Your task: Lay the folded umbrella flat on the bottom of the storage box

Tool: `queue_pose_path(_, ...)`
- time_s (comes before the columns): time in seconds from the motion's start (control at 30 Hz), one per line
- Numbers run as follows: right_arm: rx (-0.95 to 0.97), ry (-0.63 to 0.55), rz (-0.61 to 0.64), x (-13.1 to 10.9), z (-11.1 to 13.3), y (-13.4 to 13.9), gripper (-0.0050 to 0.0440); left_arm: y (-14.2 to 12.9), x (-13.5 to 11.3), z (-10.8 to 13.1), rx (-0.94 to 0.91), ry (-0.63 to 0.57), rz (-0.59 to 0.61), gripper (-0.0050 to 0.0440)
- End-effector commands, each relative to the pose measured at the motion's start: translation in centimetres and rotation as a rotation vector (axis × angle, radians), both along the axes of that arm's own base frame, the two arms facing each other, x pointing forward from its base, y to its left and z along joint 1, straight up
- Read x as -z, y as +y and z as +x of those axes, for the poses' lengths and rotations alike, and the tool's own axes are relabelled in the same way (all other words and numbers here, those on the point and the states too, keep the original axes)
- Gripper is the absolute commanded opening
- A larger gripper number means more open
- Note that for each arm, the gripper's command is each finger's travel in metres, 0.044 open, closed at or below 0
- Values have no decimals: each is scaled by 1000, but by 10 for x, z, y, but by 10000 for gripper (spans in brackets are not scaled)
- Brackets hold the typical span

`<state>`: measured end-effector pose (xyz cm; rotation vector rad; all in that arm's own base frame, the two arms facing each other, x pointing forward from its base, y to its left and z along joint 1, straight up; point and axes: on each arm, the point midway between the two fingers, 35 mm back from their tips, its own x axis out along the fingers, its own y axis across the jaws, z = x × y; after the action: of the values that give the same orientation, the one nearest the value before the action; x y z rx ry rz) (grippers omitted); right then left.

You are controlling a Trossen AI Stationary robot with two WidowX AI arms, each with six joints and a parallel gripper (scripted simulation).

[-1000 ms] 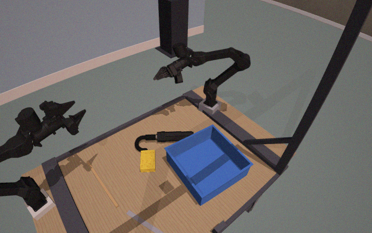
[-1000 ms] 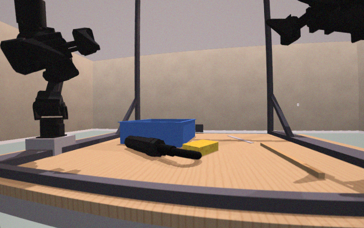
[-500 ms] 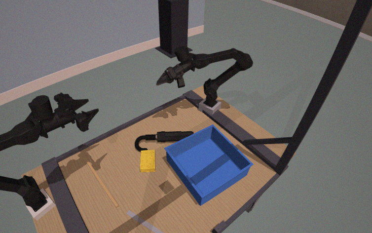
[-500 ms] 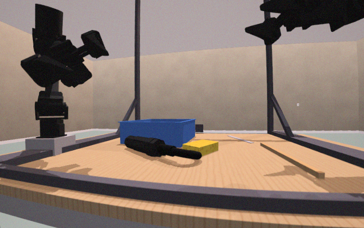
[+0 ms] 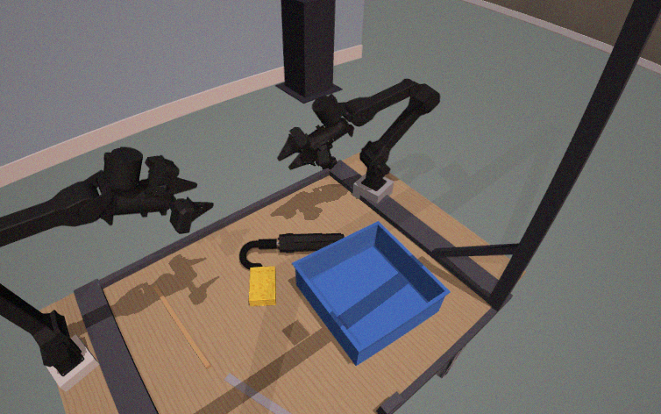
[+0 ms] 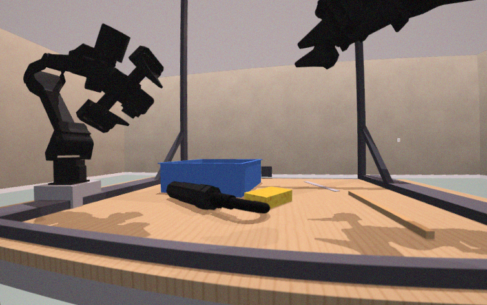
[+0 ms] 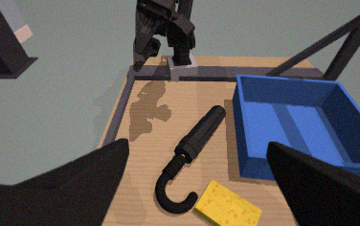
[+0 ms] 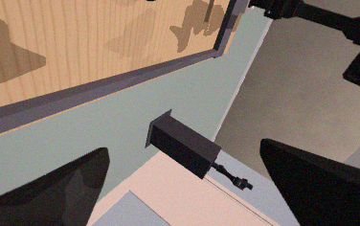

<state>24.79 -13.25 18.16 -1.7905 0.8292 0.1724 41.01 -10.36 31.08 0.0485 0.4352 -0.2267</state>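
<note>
The black folded umbrella (image 5: 292, 242) with a hooked handle lies flat on the wooden table, just left of the blue storage box (image 5: 370, 288); its far end is close to the box's corner. It also shows in the exterior view (image 6: 212, 197) and the left wrist view (image 7: 193, 144). The box (image 7: 297, 124) stands upright and holds nothing. My left gripper (image 5: 188, 202) is open and empty, high above the table's left edge. My right gripper (image 5: 292, 151) is open and empty, high beyond the far table corner, and its wrist view shows the table edge, the floor, the dark pillar and part of the wall.
A yellow sponge (image 5: 262, 285) lies right by the umbrella's handle. A thin wooden stick (image 5: 182, 331) and a grey strip (image 5: 253, 393) lie near the front. Dark frame posts (image 5: 575, 146) stand at the table's edges, and a dark pillar (image 5: 307, 46) stands beyond the table.
</note>
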Motion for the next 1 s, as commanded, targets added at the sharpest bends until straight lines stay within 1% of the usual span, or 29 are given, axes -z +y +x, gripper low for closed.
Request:
queue_pose_path(0.0, 136, 7, 92, -3, 10, 9, 440, -11, -5, 5, 18, 60, 12, 400)
queue_pose_path(0.07, 136, 7, 92, -3, 10, 9, 440, -11, -5, 5, 18, 60, 12, 400)
queue_pose_path(0.13, 203, -8, 176, 1, 13, 14, 440, -14, -4, 6, 24, 75, 18, 400)
queue_pose_path(0.47, 419, 1, 439, 17, 29, 37, 440, -17, 0, 9, 28, 94, 23, 400)
queue_pose_path(0.57, 488, -2, 529, 22, 34, 44, 440, -16, -4, 7, 28, 84, 21, 400)
queue_pose_path(0.63, 488, -2, 529, 22, 34, 44, 440, -16, -4, 7, 28, 84, 21, 400)
queue_pose_path(0.7, 563, -15, 624, 27, 38, 50, 440, -16, -1, 6, 28, 91, 23, 400)
queue_pose_path(0.97, 804, -12, 912, 45, 53, 71, 440, -15, 0, 6, 28, 93, 24, 400)
